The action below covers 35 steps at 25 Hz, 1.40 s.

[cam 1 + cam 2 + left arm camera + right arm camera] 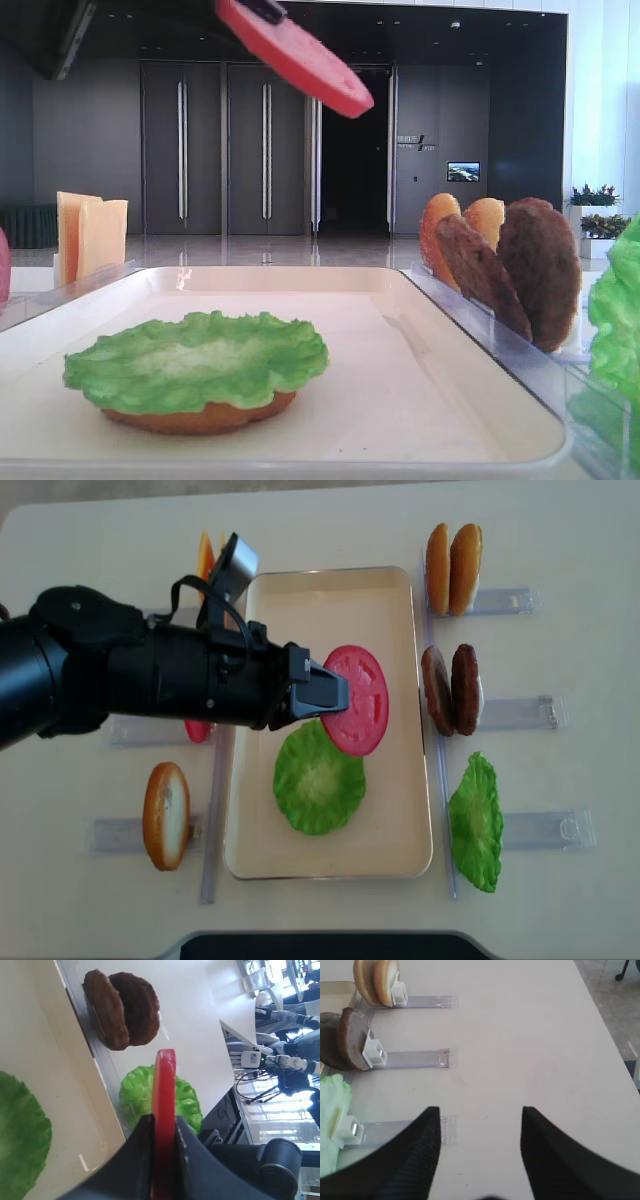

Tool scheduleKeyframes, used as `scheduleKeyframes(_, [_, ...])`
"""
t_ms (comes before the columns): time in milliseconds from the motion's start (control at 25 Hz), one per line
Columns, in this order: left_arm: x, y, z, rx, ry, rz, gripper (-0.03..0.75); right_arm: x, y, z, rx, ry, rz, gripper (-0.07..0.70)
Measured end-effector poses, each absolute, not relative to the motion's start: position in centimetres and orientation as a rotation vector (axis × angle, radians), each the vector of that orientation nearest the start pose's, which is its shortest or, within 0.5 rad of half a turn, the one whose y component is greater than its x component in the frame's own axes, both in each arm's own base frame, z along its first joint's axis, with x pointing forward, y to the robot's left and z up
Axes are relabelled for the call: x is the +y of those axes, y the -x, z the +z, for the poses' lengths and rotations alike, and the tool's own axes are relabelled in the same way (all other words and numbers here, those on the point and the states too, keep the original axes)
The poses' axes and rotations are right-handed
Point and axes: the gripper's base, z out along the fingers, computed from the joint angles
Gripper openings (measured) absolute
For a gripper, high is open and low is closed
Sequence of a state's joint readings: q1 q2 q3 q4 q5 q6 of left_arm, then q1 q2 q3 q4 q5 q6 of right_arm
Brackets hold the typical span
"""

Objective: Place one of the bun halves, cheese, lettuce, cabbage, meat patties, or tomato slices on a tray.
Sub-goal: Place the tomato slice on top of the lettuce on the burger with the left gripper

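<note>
Left wrist view, tomato slice [164,1110] clamped in left tool [162,1135]

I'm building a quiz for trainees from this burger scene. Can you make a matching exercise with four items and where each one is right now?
1. tomato slice
2. lettuce leaf
3. meat patties
4. right gripper

A. lying on the tray, on a bun half
B. standing in a rack right of the tray
C. clamped in the left gripper
D. open, holding nothing

Pairs: 1-C, 2-A, 3-B, 4-D
</note>
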<state>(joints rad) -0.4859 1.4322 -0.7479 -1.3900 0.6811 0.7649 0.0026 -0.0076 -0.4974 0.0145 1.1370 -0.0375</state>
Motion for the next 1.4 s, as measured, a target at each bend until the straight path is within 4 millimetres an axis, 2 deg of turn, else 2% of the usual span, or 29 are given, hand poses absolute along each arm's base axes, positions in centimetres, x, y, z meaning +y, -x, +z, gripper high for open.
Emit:
scheduleKeyframes(240, [-17.1, -21.0, 22.2, 2.478, -0.267, -1.211, 0.051, 0.1, 0.9, 27.0, 2.115, 0.044, -0.002, 0.378])
scheduleKeyframes(360, [-17.3, -21.2, 21.7, 2.466, -0.258, -1.231, 0.051, 0.1, 0.9, 27.0, 2.115, 0.044, -0.002, 0.378])
scheduleKeyframes(640, [-17.8, -22.1, 18.9, 2.55, -0.235, -1.217, 0.051, 0.1, 0.9, 27.0, 2.115, 0.044, -0.002, 0.378])
scheduleKeyframes(920, [-17.7, -22.4, 18.4, 2.562, -0.207, -1.175, 0.051, 0.1, 0.9, 27.0, 2.115, 0.044, -0.002, 0.378])
scheduleKeyframes(1200, [-16.6, -21.2, 16.5, 2.627, -0.172, -1.102, 0.051, 0.1, 0.9, 27.0, 2.115, 0.044, -0.002, 0.378])
scheduleKeyframes(1400, [-16.6, -21.3, 16.4, 2.608, -0.165, -1.085, 0.051, 0.1, 0.9, 27.0, 2.115, 0.044, -0.002, 0.378])
